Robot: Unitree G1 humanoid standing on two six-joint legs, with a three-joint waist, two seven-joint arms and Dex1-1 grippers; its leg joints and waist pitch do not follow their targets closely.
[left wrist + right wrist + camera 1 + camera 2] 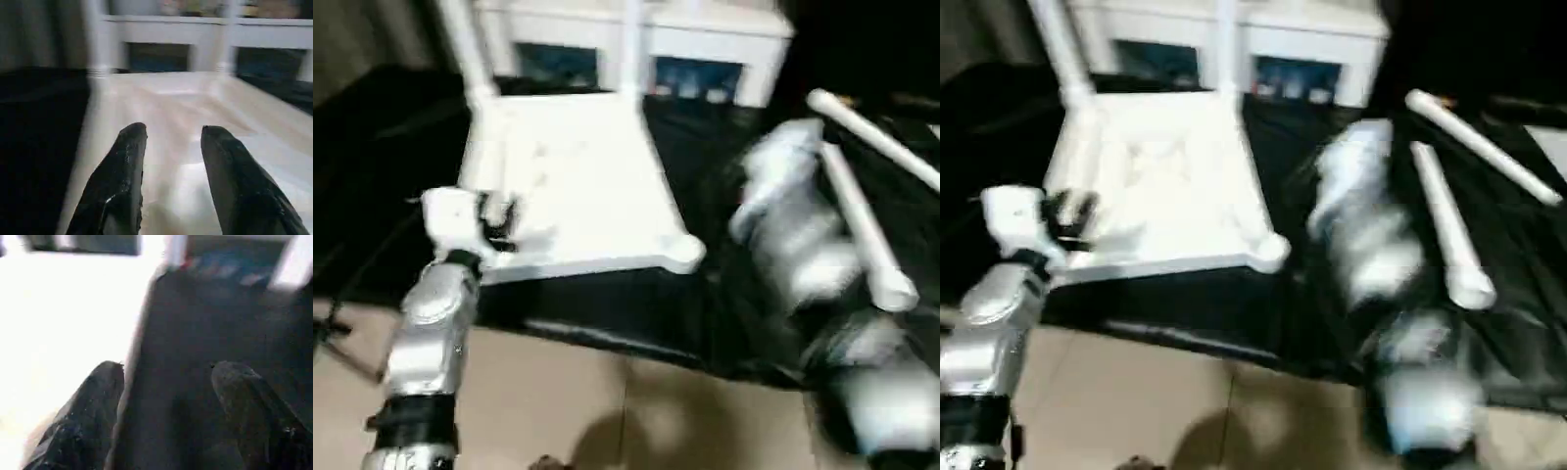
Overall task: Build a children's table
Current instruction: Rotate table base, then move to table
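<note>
- Black cloth [705,323] covers the floor centre-frame; bare tile lies along the bottom edge.
- Tabletop [578,176] lies upside down at upper centre, two legs [465,49] upright.
- Two loose legs [857,220] lie right.
- Left gripper [168,142] open over the tabletop's near edge; right gripper [166,382] open, empty.

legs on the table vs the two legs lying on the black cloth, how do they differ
The two fitted legs stand upright in the far corner sockets of the upside-down tabletop; the two loose legs lie flat on the black cloth, to the tabletop's right. The fitted legs are joined to the tabletop; the loose ones are apart from it. All four are long white tubes.
</note>
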